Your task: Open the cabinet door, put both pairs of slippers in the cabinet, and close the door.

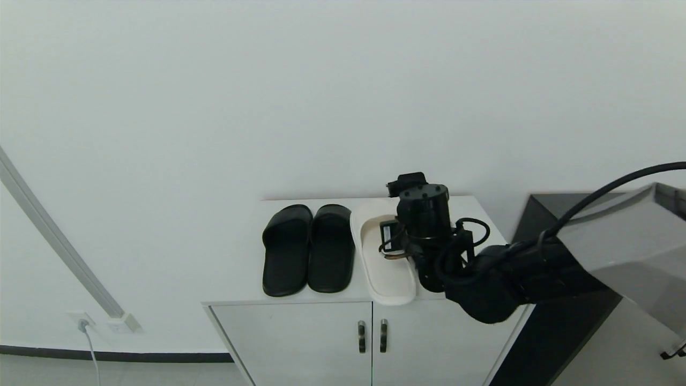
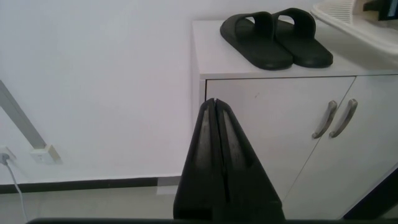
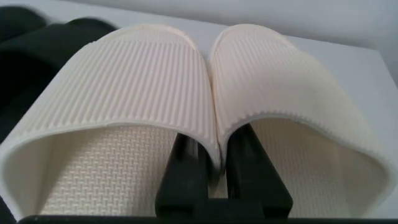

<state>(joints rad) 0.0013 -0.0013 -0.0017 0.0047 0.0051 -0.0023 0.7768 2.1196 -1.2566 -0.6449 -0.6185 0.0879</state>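
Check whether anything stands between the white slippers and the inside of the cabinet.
Yes. Both cabinet doors are shut, below the top over which the white slippers are held. They block the way in until one is pulled open by its handle. The right gripper is shut on the slippers' adjoining sides.

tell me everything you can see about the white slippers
The white slippers are a cream pair of slides that look like soft foam or rubber, with ribbed straps and patterned footbeds. They are held side by side and touching, just above the cabinet top, to the right of the black slippers, with one end slightly over the front edge. The right gripper has its fingers one inside each slipper, closed on the touching inner walls.
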